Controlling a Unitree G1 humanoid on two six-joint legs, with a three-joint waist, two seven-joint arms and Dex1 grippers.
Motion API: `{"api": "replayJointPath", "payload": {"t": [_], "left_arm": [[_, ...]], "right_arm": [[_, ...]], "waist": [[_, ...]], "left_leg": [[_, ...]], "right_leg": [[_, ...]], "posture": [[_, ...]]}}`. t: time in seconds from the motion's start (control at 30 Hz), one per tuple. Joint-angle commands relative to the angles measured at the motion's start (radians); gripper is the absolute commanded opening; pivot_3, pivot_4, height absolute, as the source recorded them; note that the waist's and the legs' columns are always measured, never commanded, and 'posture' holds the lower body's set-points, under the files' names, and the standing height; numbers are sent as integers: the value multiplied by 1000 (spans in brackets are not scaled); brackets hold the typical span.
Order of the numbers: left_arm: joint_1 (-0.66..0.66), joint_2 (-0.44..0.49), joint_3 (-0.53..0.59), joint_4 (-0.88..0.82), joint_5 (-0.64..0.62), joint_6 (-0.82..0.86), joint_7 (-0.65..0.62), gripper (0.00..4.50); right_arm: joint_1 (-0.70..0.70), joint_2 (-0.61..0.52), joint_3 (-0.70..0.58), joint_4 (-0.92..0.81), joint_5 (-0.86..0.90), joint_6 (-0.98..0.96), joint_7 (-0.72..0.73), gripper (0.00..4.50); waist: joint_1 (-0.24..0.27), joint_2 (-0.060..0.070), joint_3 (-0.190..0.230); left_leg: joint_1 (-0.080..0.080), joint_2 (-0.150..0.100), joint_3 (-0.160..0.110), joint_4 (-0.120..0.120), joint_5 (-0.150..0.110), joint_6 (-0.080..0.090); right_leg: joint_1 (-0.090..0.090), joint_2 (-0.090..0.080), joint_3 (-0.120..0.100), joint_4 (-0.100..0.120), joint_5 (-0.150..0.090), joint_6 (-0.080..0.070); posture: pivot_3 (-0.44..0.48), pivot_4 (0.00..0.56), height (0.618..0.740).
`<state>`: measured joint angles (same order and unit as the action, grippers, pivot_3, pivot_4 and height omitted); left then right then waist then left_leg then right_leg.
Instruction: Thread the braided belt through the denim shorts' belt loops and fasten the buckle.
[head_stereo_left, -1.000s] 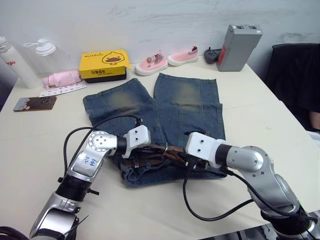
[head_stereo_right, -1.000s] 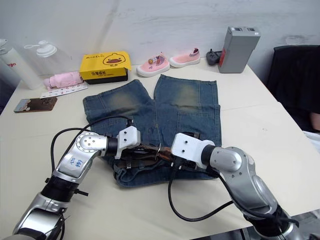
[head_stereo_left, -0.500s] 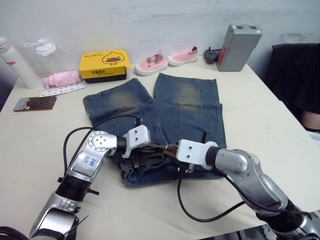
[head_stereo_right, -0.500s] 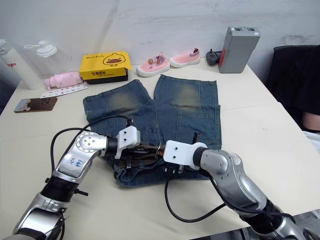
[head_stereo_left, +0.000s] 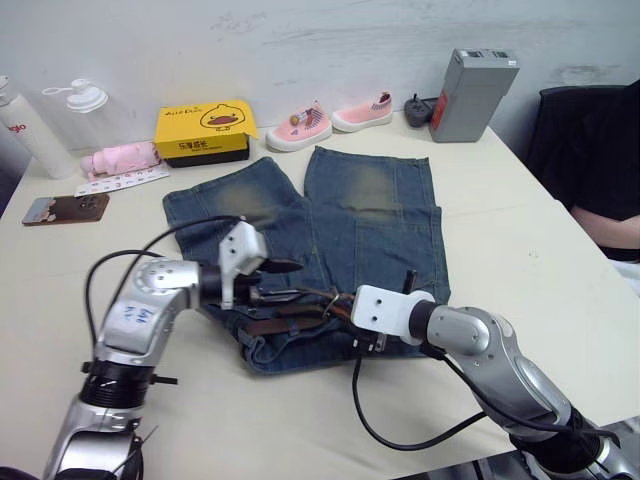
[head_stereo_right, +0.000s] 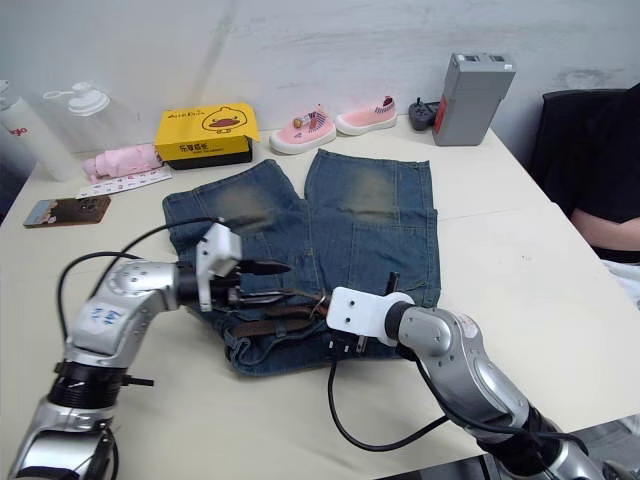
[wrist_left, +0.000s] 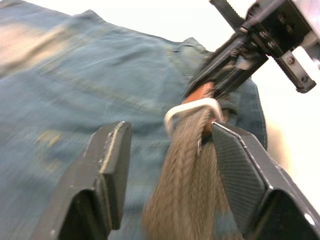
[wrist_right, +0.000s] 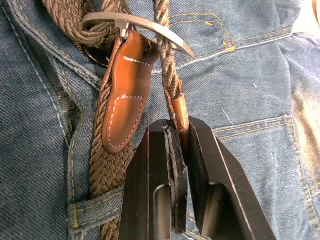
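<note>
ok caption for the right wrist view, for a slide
Right gripper pinching the belt end by the buckle on denim shorts.

The denim shorts (head_stereo_left: 350, 215) are blue, with a faded yellowish patch on each leg and yellow stitching. The braided belt (wrist_right: 107, 165) is dark brown and woven, its leather tip (wrist_right: 124, 95) tan-brown with pale stitches. The buckle (wrist_right: 131, 25) is silver. The box (head_stereo_left: 203, 131) is yellow, with what seems a duck drawing. The shoes (head_stereo_left: 335, 119) are pink with white soles.
</note>
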<state>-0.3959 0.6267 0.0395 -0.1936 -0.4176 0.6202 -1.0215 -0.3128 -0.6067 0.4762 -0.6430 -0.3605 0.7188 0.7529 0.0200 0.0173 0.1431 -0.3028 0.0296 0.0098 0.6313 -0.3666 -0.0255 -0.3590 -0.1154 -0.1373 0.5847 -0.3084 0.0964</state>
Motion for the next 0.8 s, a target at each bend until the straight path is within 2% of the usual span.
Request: {"api": "replayJointPath", "payload": {"t": [0.03,0.1,0.2,0.3,0.47,0.57,0.7,0.8], "left_arm": [[85,87,109,-96,-117,109,-31,2489],[136,118,112,-121,-130,100,-56,1983],[179,138,92,-157,-142,105,-73,824],[233,159,21,-160,-59,24,-81,57],[286,192,-125,-81,117,-156,-75,57],[276,179,-199,37,257,-270,5,57],[267,142,-211,75,244,-294,13,57],[287,139,-218,80,234,-307,3,57]], "right_arm": [[16,2,-13,-20,-8,-44,-25,0],[20,1,-16,-12,-10,-61,-30,0],[22,0,-19,-8,-9,-70,-32,0],[25,-2,-24,-10,-9,-75,-31,0],[46,-4,-46,-30,-7,-67,-33,0],[84,-14,-64,-54,-6,-65,-35,0],[225,-51,-163,-132,24,-97,-40,0],[416,-156,-343,-105,16,-220,-64,0]], "waist": [[4,0,0],[4,0,0],[4,0,0],[2,0,0],[4,1,1],[7,3,-1],[10,8,-4],[16,7,-4]], "left_leg": [[0,0,-1,0,0,0],[-1,0,-2,0,0,0],[-1,0,-2,0,0,0],[-1,0,-2,0,0,0],[0,-1,0,-2,-1,-1],[0,0,1,-2,-1,0],[-2,0,1,-2,-2,2],[-2,-1,1,-1,-3,3]], "right_leg": [[0,-1,0,-1,0,0],[0,-2,1,-1,0,0],[1,-2,1,-1,0,0],[0,-2,1,-1,0,0],[0,0,2,-3,0,0],[0,-1,2,-7,0,0],[2,-3,2,-7,0,0],[2,-4,2,-7,0,0]], "posture": [[0,150,706],[0,150,706],[0,150,706],[0,150,706],[0,150,706],[0,150,706],[0,150,706],[0,150,706]]}}
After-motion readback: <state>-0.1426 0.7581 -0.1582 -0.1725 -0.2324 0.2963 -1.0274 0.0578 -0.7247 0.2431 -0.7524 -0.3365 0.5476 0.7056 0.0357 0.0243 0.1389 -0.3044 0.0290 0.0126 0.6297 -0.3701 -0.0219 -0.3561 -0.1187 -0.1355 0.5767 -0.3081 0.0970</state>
